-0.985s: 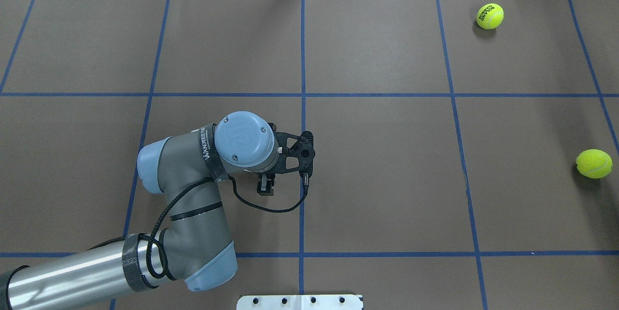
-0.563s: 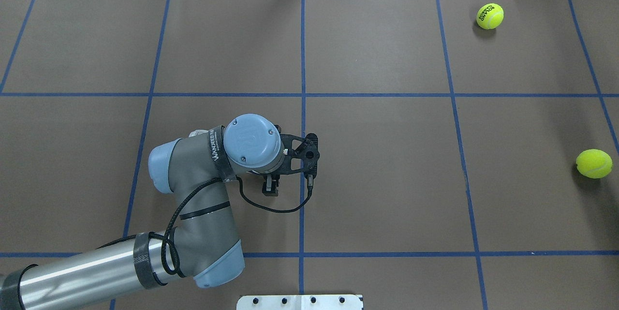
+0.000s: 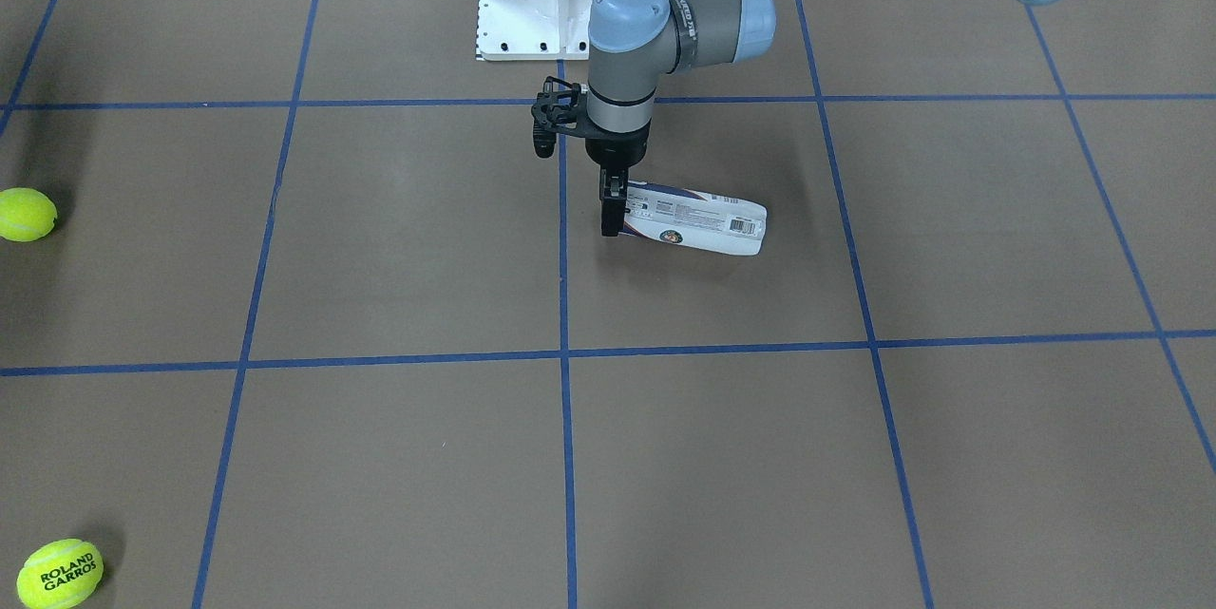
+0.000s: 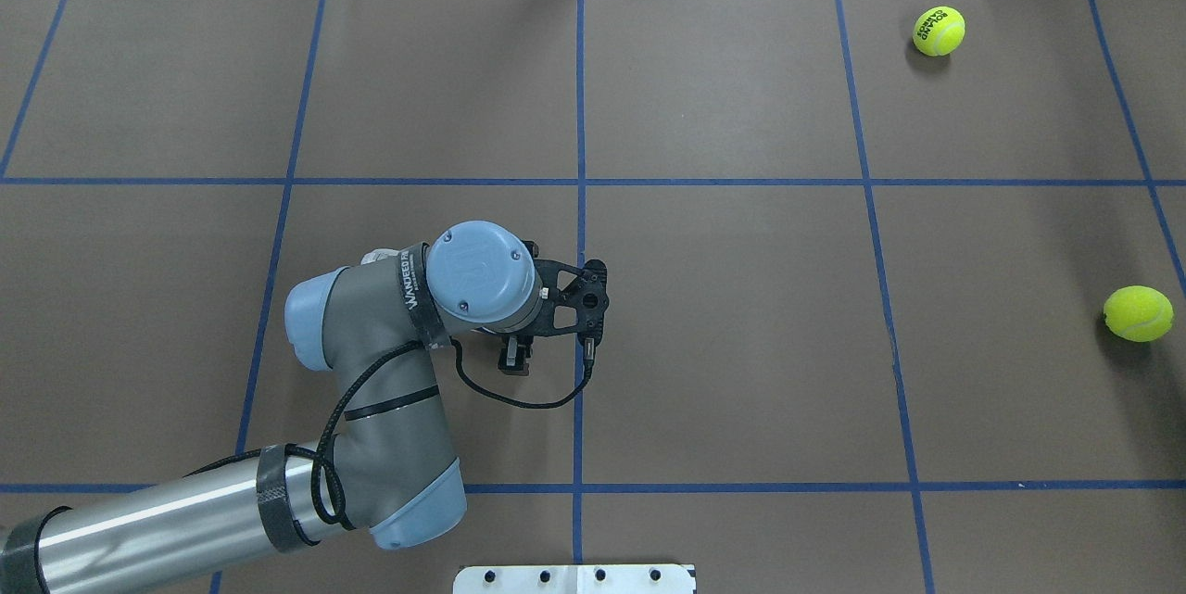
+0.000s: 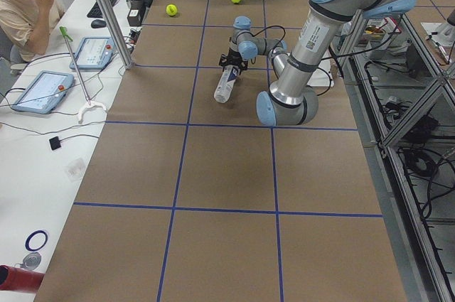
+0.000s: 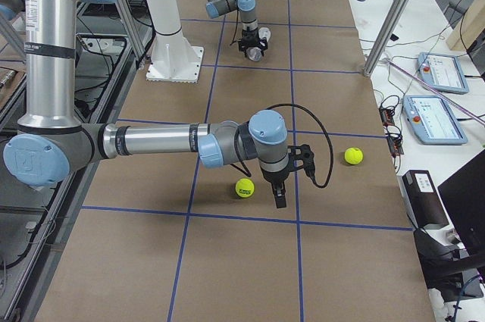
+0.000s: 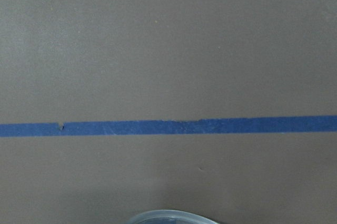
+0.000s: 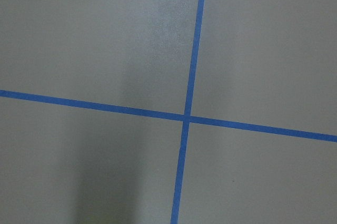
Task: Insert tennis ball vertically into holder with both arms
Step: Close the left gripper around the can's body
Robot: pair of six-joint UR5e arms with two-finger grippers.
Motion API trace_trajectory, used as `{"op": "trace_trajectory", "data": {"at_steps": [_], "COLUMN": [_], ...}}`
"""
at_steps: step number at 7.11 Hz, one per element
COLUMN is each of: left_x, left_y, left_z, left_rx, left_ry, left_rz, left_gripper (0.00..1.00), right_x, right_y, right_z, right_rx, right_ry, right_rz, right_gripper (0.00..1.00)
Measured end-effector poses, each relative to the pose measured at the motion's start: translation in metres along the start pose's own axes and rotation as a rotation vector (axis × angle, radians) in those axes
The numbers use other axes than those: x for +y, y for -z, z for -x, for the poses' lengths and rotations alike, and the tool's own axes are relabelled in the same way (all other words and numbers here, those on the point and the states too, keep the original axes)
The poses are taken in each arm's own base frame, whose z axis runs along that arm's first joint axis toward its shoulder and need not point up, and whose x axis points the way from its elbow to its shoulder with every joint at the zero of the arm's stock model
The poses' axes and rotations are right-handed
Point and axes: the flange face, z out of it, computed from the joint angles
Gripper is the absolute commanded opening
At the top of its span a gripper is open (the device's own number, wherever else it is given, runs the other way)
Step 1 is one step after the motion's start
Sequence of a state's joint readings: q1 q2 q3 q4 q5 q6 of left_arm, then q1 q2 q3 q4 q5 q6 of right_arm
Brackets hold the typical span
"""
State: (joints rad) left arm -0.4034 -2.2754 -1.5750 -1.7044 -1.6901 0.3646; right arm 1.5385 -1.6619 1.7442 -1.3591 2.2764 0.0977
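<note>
You see right gripper [image 6: 279, 199] pointing down over table [image 6: 227, 276], ball [image 6: 244, 187] just beside it, second ball [image 6: 352, 155] nearby.

Bright, even overhead light; ext. views sharp. Soft shadows on brown paper-covered bench [image 4: 741, 344] by fuzzy yellow-green tennis ball [image 4: 1138, 313], right edge, & white-navy cylindrical plastic tube [image 3: 698, 219], centre. R wrist view: pale glare patch upper centre, dim band lower left.
</note>
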Motion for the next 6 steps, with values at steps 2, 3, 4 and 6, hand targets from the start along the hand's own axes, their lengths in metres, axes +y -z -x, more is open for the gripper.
{"op": "trace_trajectory", "data": {"at_steps": [2, 3, 4, 6], "left_x": [0.0005, 0.0012, 0.0020, 0.0010], "left_y": [0.0002, 0.0001, -0.0002, 0.0027], "left_z": [0.0005, 0.0007, 0.0011, 0.0024], "left_rx": [-0.001, -0.002, -0.007, -0.019], "left_ry": [-0.057, -0.072, -0.079, -0.083], "left_rz": [0.001, 0.003, 0.005, 0.004], "left_gripper": [0.93, 0.89, 0.86, 0.86], "right_x": [0.0002, 0.0004, 0.0004, 0.0005], "right_y": [-0.0001, -0.0002, -0.0002, -0.0002], "right_z": [-0.0001, -0.0002, -0.0002, -0.0002], "right_rx": [0.000, 0.000, 0.000, 0.000], "right_ry": [0.001, 0.000, 0.000, 0.000], "right_rz": [0.000, 0.001, 0.001, 0.001], "right_gripper": [1.00, 1.00, 1.00, 1.00]}}
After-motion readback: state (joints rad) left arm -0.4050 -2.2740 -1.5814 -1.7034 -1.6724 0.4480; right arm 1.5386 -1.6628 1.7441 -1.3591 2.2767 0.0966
